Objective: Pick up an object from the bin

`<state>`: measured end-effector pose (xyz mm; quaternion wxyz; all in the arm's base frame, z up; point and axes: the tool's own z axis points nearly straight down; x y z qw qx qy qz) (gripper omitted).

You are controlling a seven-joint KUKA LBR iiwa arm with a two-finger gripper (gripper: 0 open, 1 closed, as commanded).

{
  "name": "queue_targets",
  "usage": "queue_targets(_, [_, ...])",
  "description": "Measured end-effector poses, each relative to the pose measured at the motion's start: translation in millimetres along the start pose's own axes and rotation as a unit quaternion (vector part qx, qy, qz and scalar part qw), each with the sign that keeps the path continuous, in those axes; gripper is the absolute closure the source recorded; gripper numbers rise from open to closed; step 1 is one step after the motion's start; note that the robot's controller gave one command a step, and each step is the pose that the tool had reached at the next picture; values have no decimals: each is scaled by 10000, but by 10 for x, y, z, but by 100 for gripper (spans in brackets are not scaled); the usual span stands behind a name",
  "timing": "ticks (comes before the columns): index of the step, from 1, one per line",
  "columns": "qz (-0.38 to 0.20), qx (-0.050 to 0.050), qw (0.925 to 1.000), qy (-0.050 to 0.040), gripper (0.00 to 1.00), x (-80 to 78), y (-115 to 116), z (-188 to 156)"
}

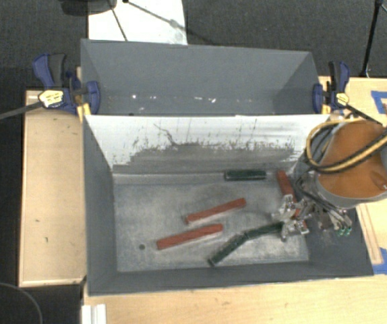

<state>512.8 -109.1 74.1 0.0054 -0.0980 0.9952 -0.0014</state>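
**A:** How far along is the pick?
**B:** Early, I'd judge. The gripper [292, 223] is down in the bin [200, 147], low over the floor at its right end. Nothing is lifted, and every piece lies flat on the floor

**A:** Is it open or closed?
**B:** I cannot tell. The tip is a tangle of metal and cable under the orange cover [355, 160], and I see nothing held in it

**A:** Which thing is it at?
**B:** The green stick [244, 241]. Its near end lies right at the gripper's tip, touching or just short of it, I can't say which. From there it runs away from the gripper, slanting toward the bin's front wall

**A:** What else is close?
**B:** A red bit [284, 182] just beside the gripper, on its back-wall side, and a dark bar [245, 175] a little further along that wall. A red stick [215, 211] and a second red stick [189, 237] lie beyond the green one, well apart from the gripper

**A:** So what's left?
**B:** Nearly all of it, by my reckoning: a sure grip on the stick's end, then the lift clear of the bin. Gripped at the very end, a long stick may swing or slip out
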Motion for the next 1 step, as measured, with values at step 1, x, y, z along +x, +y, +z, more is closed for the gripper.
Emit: queue_targets(1, [-156,-12,9999,26,100,-83,-22,-1565])
